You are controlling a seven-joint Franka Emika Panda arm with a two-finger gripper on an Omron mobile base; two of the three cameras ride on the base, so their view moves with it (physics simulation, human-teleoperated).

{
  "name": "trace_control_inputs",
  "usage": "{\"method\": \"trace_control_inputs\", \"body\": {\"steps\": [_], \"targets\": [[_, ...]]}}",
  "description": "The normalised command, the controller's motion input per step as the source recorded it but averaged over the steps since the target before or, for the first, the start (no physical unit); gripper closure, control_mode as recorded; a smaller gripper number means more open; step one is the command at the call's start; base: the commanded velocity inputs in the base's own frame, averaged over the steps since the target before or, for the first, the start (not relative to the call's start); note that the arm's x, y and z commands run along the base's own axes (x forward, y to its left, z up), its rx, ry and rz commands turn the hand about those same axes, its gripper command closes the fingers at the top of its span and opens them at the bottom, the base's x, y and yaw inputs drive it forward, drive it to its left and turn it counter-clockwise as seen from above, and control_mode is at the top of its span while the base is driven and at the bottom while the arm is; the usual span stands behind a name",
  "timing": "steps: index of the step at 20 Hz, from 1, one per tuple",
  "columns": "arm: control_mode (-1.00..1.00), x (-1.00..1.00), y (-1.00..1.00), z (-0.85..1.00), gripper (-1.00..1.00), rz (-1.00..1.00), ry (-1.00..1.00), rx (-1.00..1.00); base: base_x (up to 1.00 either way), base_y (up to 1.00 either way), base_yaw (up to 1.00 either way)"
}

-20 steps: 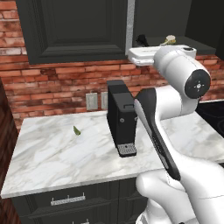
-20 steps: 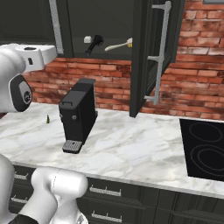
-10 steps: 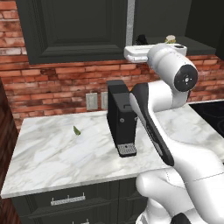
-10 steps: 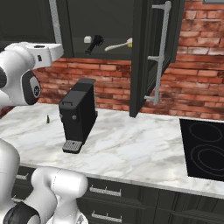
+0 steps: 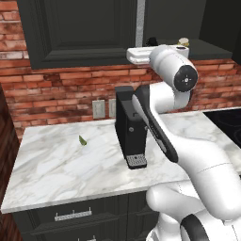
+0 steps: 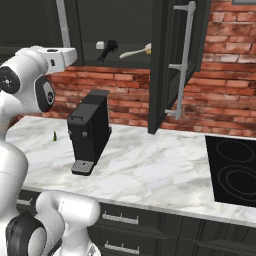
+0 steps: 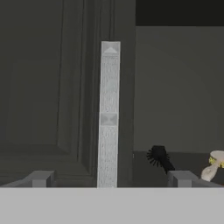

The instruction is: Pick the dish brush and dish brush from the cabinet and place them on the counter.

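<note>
The black dish brush [image 7: 158, 156] lies on the shelf of the open cabinet [image 6: 125, 20], with the cream-handled dish brush [image 7: 214, 164] to its right. Both also show in the right base view, the black dish brush [image 6: 109, 50] left of the cream dish brush [image 6: 136, 51]. My gripper [image 7: 111, 180] is open and empty. It faces the silver bar handle [image 7: 108, 118] of the closed left door, short of the shelf and left of the brushes. The white marble counter [image 6: 150, 170] lies below.
A black coffee machine [image 5: 129, 127] stands on the counter under my hand. The cabinet's right door [image 6: 167, 65] hangs open over the counter, its bar handle [image 6: 184, 60] facing out. A black cooktop [image 6: 232, 170] sits at the right. A small green scrap [image 5: 82, 140] lies at the left.
My hand has risen a little and shifted closer to the cabinet front, while the elbow has swung. The jaws stay open. Both brushes lie where they were.
</note>
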Motion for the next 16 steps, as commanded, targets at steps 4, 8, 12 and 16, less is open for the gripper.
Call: {"method": "trace_control_inputs", "body": {"steps": [4, 8, 12, 16], "targets": [[-1.0, 0.33, 0.07, -0.02, -1.0, 0.0, 0.01, 0.0, 0.0, 0.0, 0.0], [-1.0, 0.35, 0.01, -0.03, -1.0, 0.0, 0.01, 0.0, 0.0, 0.0, 0.0], [-1.0, 0.35, 0.0, -0.01, -1.0, 0.0, 0.02, 0.0, 0.0, 0.0, 0.0], [-1.0, 0.34, 0.02, -0.02, -1.0, 0.0, 0.02, 0.0, 0.0, 0.0, 0.0]]}}
